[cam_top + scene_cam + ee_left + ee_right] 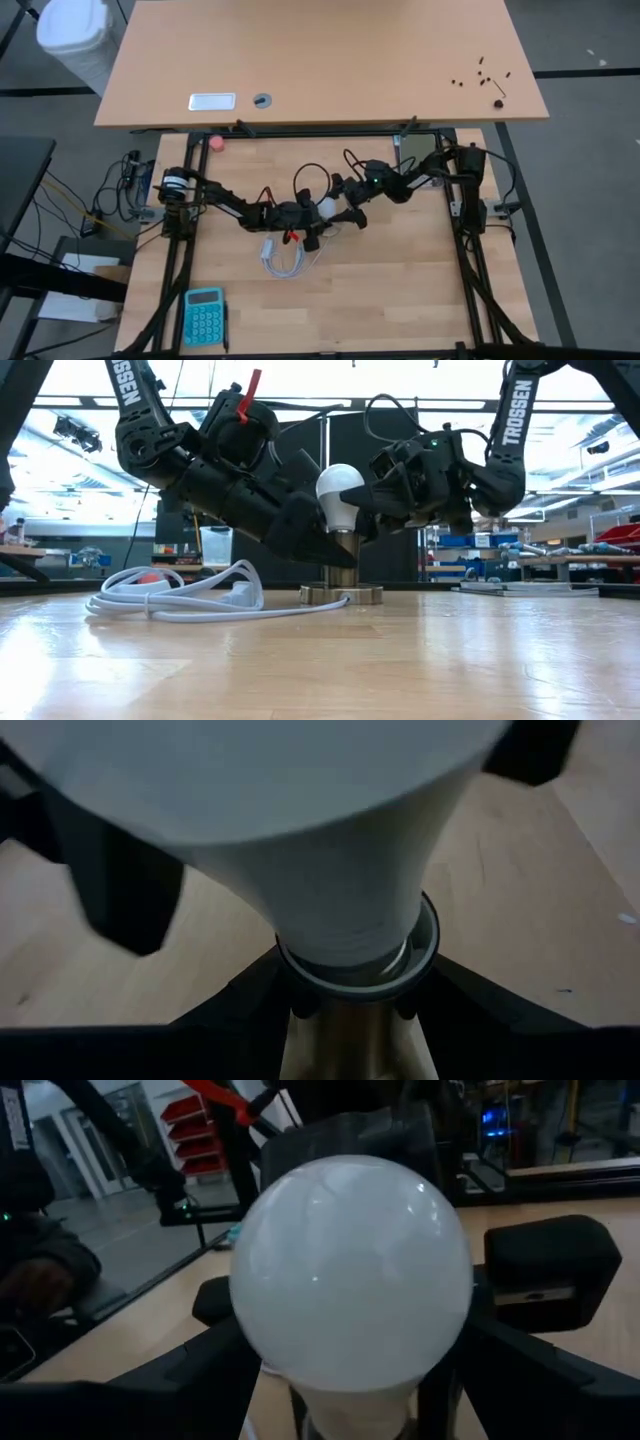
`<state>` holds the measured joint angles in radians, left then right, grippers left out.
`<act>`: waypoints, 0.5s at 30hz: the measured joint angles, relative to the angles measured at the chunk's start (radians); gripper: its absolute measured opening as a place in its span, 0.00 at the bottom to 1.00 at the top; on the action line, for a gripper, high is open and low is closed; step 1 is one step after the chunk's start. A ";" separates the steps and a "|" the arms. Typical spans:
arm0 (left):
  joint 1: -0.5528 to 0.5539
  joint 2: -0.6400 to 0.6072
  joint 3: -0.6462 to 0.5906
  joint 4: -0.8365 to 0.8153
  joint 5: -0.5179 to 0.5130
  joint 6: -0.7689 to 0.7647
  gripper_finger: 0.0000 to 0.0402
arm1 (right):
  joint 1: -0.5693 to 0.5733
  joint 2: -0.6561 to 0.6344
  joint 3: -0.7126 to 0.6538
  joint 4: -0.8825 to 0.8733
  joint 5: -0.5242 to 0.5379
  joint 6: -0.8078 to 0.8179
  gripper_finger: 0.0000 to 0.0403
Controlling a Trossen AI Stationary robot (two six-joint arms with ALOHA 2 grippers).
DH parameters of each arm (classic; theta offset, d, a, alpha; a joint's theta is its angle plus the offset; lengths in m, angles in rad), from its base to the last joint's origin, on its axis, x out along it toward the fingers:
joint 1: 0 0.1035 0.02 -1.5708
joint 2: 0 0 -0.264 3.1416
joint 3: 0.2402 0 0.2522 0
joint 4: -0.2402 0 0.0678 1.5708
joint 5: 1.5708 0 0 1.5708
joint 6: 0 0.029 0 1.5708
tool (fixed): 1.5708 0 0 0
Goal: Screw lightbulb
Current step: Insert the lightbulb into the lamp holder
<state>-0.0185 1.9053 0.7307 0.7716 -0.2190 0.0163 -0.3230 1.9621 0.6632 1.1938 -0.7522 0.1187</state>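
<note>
The lightbulb (pixel 339 492) stands straight up in the middle of the desk (pixel 420 660), with its neck down in a brass socket (pixel 341 573) on a round base. The left pincer (pixel 318 545) is low down and squeezes the socket just under the bulb. The right pincer (pixel 372 500) is up at the round white top, and its two fingers sit on both sides of it, clamped on the lightbulb. A white cord (pixel 180 598) lies in loops on the desk beside the socket. A blue calculator (pixel 204 316) lies near the front edge.
</note>
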 joint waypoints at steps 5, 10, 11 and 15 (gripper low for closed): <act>0.012 0.000 0.000 0.000 0.039 0.001 0.47 | -0.008 0.000 0.019 -0.029 -0.033 -0.039 0.79; 0.025 0.000 0.000 0.000 0.043 0.002 0.47 | -0.008 0.000 0.019 -0.029 -0.037 -0.062 0.77; 0.026 0.000 0.000 0.000 0.047 0.002 0.47 | -0.008 0.000 0.019 -0.029 -0.037 -0.065 0.77; 0.026 0.000 0.000 0.000 0.049 0.002 0.47 | -0.008 0.000 0.019 -0.019 -0.025 -0.068 0.76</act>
<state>0.0071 1.9053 0.7307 0.7719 -0.1703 0.0185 -0.3309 1.9621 0.6827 1.1748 -0.7774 0.0509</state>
